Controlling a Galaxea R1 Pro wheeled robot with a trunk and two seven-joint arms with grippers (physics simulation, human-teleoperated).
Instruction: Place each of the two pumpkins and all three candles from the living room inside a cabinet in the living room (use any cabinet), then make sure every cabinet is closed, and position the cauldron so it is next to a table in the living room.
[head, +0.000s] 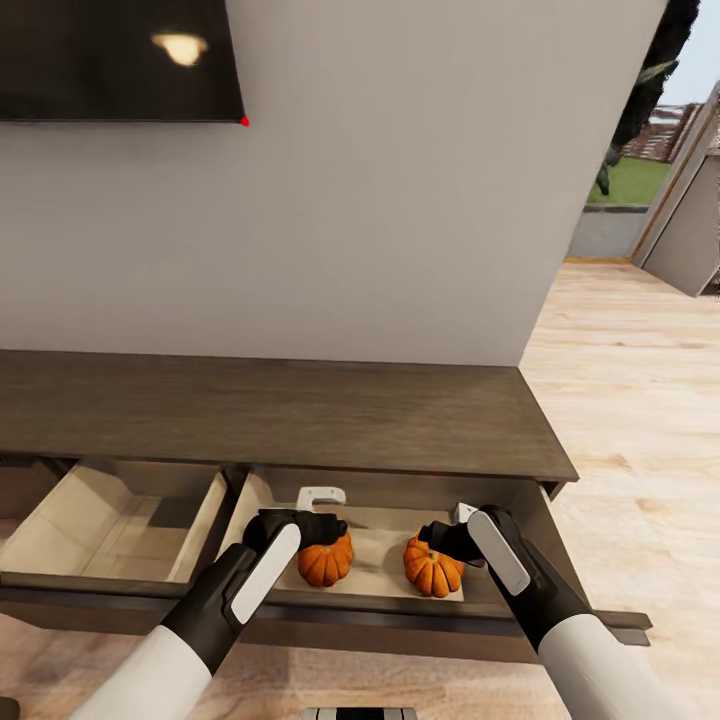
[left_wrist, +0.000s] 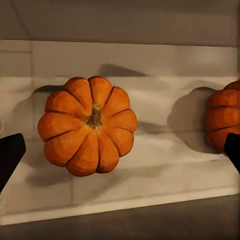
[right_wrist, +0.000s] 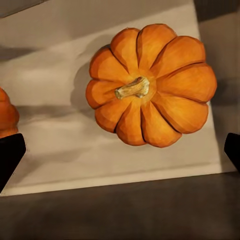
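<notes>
2 pumpkins (head: 326, 562) in cabinet (head: 280, 410) drawer

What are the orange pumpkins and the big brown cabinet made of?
The two pumpkins look like real gourds or matte plastic copies: ribbed orange skin without shine and a dry tan stem. It is a render, so either is possible. The cabinet looks like dark brown wood with a matte finish, showing faint grain streaks on top. The open drawer's floor is smooth pale beige, perhaps painted board.
</notes>
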